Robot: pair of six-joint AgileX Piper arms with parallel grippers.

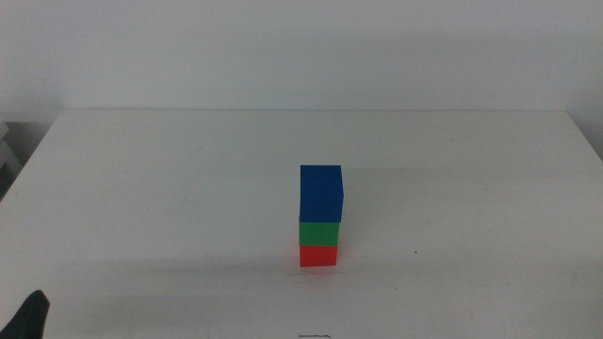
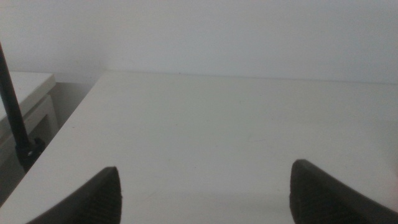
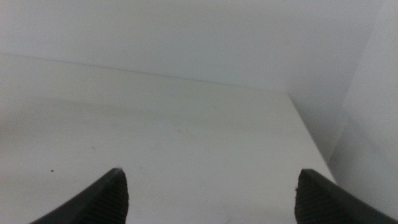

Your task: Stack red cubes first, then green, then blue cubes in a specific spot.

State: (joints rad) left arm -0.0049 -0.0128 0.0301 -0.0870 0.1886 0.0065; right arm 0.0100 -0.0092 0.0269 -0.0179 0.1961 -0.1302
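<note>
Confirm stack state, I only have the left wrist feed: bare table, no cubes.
Observer: In the middle view the stack is done: red cube at the bottom, green cube on it, blue cube on top.
Operator: Right gripper?
Observer: Right gripper is open over bare table, holding nothing.
Operator: Is my arm near the stack?
Observer: No. Left gripper, open, shows only as a dark tip at the middle view's bottom left corner.

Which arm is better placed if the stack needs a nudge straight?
Left, marginally: the left gripper shows at the table's near left corner, open; the right is out of the middle view. The blue cube overhangs slightly.
</note>
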